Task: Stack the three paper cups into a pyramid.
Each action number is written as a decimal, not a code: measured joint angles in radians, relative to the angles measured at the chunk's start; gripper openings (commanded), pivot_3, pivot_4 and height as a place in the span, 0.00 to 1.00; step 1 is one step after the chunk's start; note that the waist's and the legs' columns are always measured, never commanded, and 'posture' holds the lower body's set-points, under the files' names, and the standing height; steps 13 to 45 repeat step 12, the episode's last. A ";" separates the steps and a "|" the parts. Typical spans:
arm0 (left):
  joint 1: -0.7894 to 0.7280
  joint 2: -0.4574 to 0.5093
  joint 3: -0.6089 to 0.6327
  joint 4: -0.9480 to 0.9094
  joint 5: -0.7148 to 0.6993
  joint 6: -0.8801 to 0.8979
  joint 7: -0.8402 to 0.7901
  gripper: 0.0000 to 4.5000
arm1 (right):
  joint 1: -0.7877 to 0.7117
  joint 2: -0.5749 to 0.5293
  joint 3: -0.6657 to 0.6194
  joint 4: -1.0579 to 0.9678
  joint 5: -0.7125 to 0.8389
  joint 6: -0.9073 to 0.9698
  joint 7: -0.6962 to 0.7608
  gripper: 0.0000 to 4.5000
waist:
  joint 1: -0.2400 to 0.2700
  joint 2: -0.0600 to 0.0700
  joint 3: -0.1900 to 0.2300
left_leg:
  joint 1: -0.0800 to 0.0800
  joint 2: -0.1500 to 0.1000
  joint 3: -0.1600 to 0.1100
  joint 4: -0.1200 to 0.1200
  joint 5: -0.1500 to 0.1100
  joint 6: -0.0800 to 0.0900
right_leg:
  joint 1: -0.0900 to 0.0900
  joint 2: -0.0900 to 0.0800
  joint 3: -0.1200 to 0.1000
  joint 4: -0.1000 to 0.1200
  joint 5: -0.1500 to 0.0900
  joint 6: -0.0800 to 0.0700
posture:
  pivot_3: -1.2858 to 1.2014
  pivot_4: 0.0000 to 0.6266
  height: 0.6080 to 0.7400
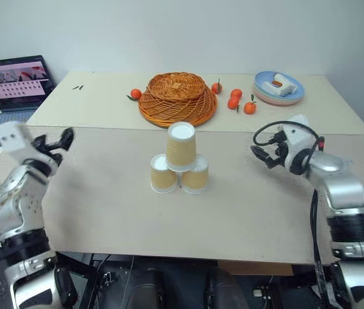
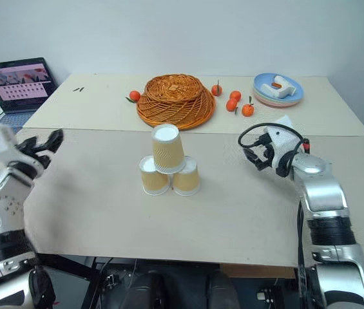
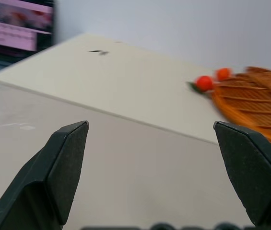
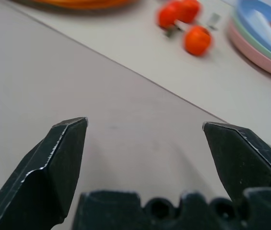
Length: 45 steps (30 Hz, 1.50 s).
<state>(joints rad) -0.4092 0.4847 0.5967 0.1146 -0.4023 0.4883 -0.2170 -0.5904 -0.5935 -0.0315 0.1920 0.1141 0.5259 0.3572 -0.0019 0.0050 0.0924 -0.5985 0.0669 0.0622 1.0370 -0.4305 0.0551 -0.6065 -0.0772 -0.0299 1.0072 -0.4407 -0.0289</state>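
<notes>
From the head camera, the three paper cups (image 1: pixel 179 166) stand in the middle of the worktop (image 1: pixel 104 212): two side by side and touching, one on top. That makes the pyramid (image 2: pixel 167 168). There is bare room on both sides of it. The left tool (image 1: pixel 62 140) is at the left edge and the right tool (image 1: pixel 263 154) at the right, both wide open and holding nothing.

In the left wrist view, a basket (image 3: pixel 255 103) sits at the right edge.

In the right wrist view, oranges (image 4: pixel 185 24) and plates (image 4: pixel 262 45) lie across the top.

Laptop (image 1: pixel 15 84) cut off at left edge, screen unreadable. Wrist views: basket (image 3: pixel 257 103) blurred, cropped; plates (image 4: pixel 265 40) cut off. White item on plates (image 1: pixel 279 84) unclear.
</notes>
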 measured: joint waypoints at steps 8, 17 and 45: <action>0.052 -0.034 0.011 0.146 0.070 -0.223 0.082 0.99 | -0.022 0.159 -0.139 0.167 -0.011 -0.145 -0.242 1.00 | 0.006 0.001 -0.003 | -0.007 0.000 0.000 0.004 0.000 -0.001 | -0.006 0.001 0.004 0.007 0.000 0.000 | 0.52 0.24 0.23; 0.055 -0.044 -0.019 0.228 0.105 -0.310 0.093 0.99 | -0.007 0.182 -0.191 0.206 0.018 -0.162 -0.253 1.00 | 0.003 0.001 -0.004 | -0.011 0.001 0.000 0.004 0.000 -0.001 | -0.007 0.002 0.004 0.008 0.000 0.000 | 0.52 0.24 0.23; 0.055 -0.044 -0.019 0.228 0.105 -0.310 0.093 0.99 | -0.007 0.182 -0.191 0.206 0.018 -0.162 -0.253 1.00 | 0.003 0.001 -0.004 | -0.011 0.001 0.000 0.004 0.000 -0.001 | -0.007 0.002 0.004 0.008 0.000 0.000 | 0.52 0.24 0.23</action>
